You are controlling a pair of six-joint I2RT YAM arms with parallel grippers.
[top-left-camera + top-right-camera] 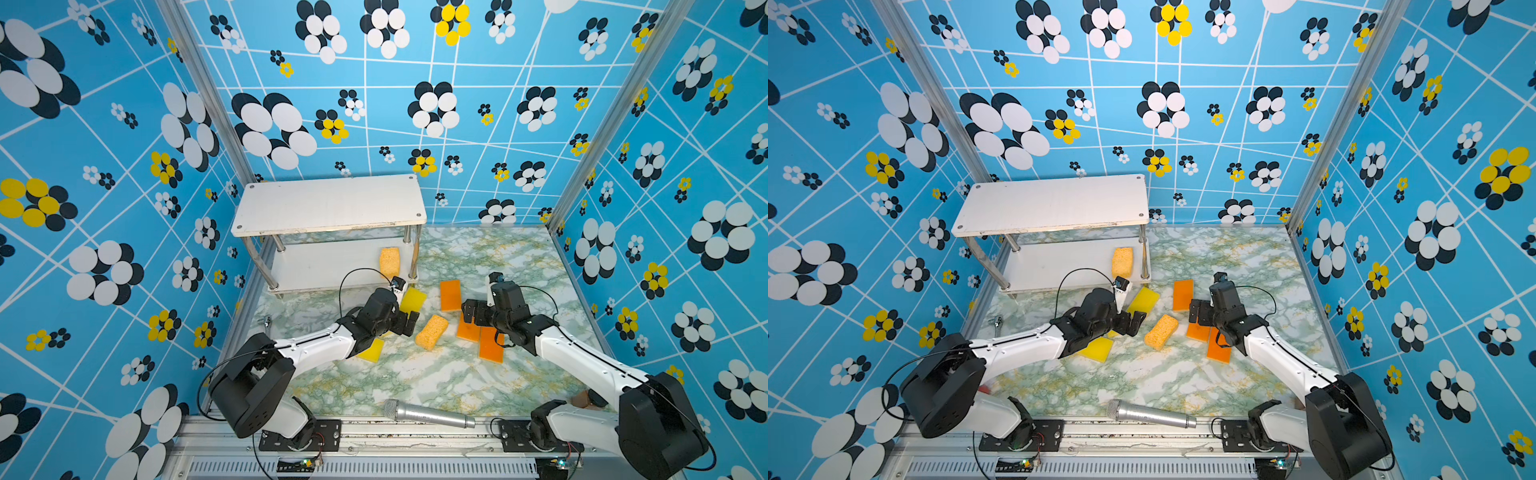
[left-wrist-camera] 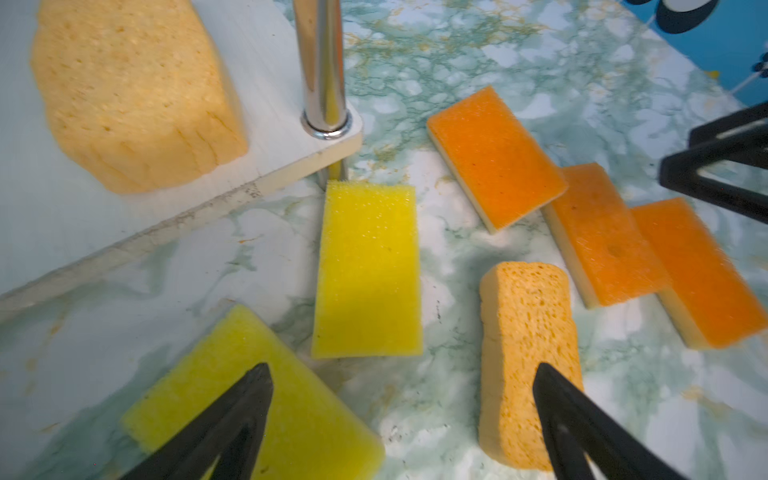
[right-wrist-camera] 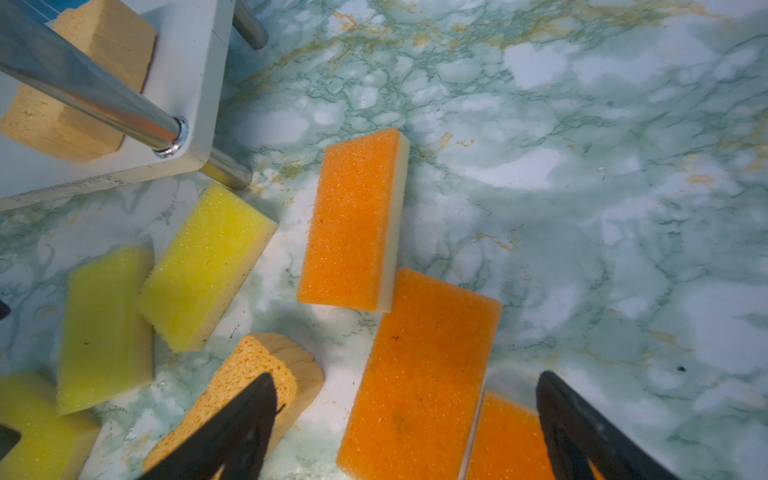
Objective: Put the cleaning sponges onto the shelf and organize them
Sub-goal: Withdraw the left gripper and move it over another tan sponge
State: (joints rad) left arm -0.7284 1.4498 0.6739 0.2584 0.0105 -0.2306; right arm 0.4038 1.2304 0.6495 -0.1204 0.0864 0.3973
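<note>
1. Left tool (image 2: pixel 403 370) and right tool (image 3: pixel 405 376): both spread, empty.
2. One tan sponge (image 1: pixel 389 262) lies on the shelf (image 1: pixel 328 205) lower board; seven lie on the worktop (image 1: pixel 415 374).
3. Risk: the orange sponges (image 2: pixel 602 237) lie touching, so a pinch may drag two.
4. Risk: the leg (image 2: pixel 322 66) may block entry.

Bright, even light, soft shadows on the tabletop (image 1: pixel 415 374); top views warp at edges, wrist views smeary around the shelf (image 2: pixel 62 216).

Yellow sponges (image 2: pixel 368 270), orange sponges (image 2: pixel 494 156), white shelf (image 1: pixel 328 203)
</note>
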